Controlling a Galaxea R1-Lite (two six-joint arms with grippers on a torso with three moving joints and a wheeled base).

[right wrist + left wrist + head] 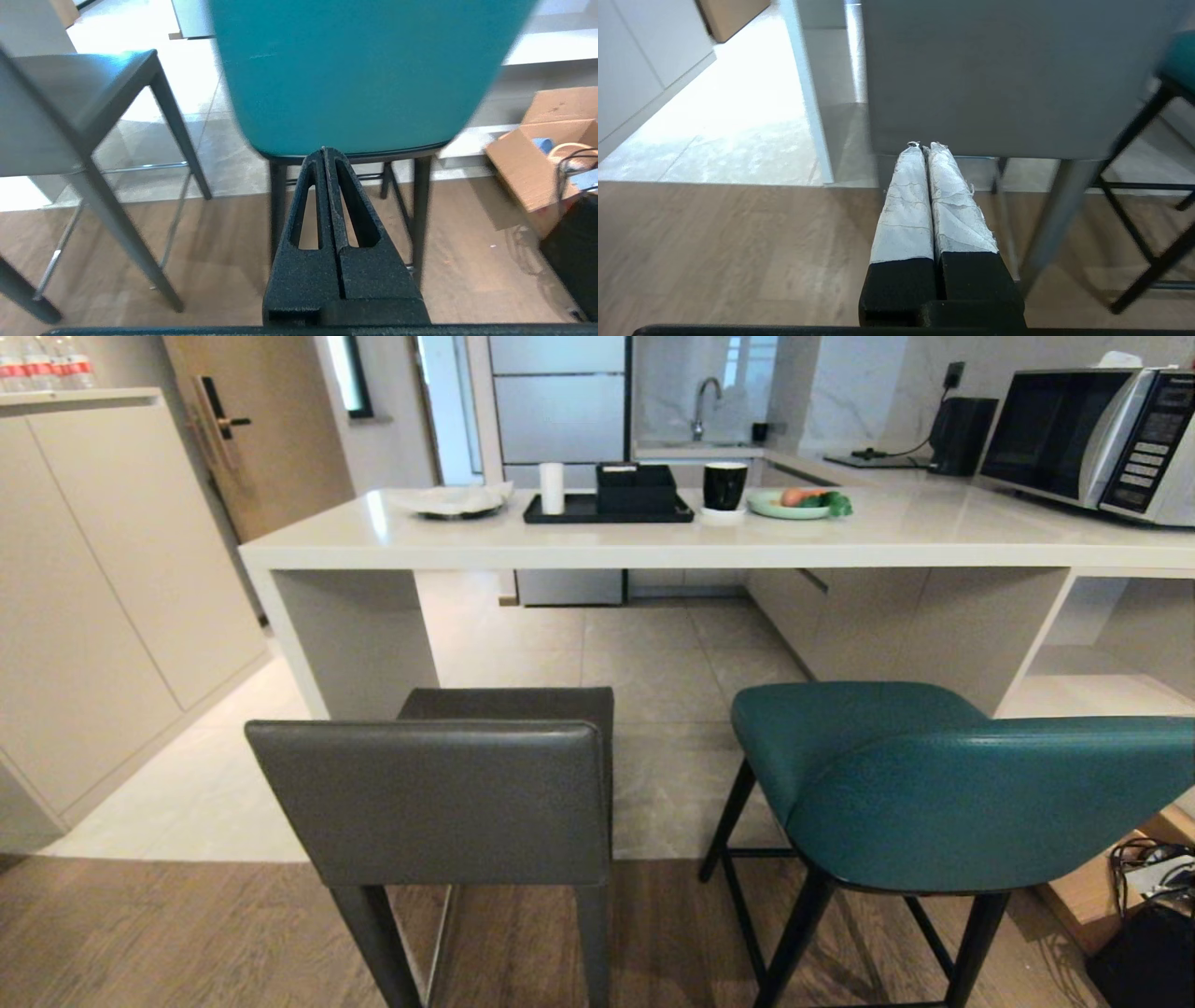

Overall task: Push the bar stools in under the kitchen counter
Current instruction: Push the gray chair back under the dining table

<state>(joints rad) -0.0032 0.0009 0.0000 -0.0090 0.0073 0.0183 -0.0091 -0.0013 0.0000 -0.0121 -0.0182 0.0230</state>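
Observation:
Two bar stools stand in front of the kitchen counter (pixel 653 546), backs toward me. The dark-grey stool (pixel 448 793) is on the left and the teal stool (pixel 934 784) on the right; both seats sit out from under the white slab. Neither arm shows in the head view. My left gripper (pixel 926 145), its fingers wrapped in white, is shut with nothing in it and points at the lower edge of the grey stool's back (pixel 994 74). My right gripper (pixel 323 150) is shut and empty, its tip at the bottom edge of the teal stool's back (pixel 364 70). Whether either tip touches, I cannot tell.
On the counter are a black tray (pixel 607 509), a black cup (pixel 724 485), a plate of food (pixel 794 504) and a microwave (pixel 1092 439). Beige cabinets (pixel 103 597) line the left. An open cardboard box (pixel 542 154) and cables lie on the floor at the right.

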